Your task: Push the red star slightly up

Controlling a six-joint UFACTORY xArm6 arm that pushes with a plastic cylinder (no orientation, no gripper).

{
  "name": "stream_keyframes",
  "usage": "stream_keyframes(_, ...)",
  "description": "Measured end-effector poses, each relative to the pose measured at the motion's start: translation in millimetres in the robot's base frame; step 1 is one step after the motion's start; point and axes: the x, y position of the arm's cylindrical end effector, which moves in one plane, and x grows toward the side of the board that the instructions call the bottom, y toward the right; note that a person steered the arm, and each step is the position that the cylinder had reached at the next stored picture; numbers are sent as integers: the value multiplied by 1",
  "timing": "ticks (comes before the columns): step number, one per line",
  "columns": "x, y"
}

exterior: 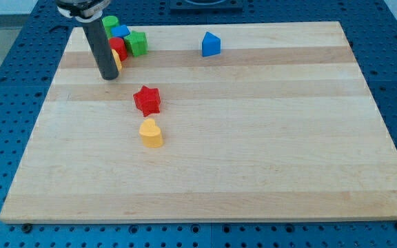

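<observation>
I see a yellow heart block [151,133] low on the wooden board [267,151]. A blue block [211,45] sits alone near the top. A green star block [136,43], a red block [118,48], another blue block [120,31] and another green block [110,23] huddle at the top left.

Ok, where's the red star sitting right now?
The red star lies left of the board's centre, just above the yellow heart-shaped block. My tip is up and to the view's left of it, apart from it.

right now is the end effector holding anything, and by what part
Nothing is held. My tip is a bare rod end resting on the board, up and to the view's left of the red star, apart from it.
</observation>
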Motion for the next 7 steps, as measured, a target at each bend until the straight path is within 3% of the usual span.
stream_keyframes(1,11,0)
stream_keyframes(4,28,135)
stream_keyframes(7,105,135)
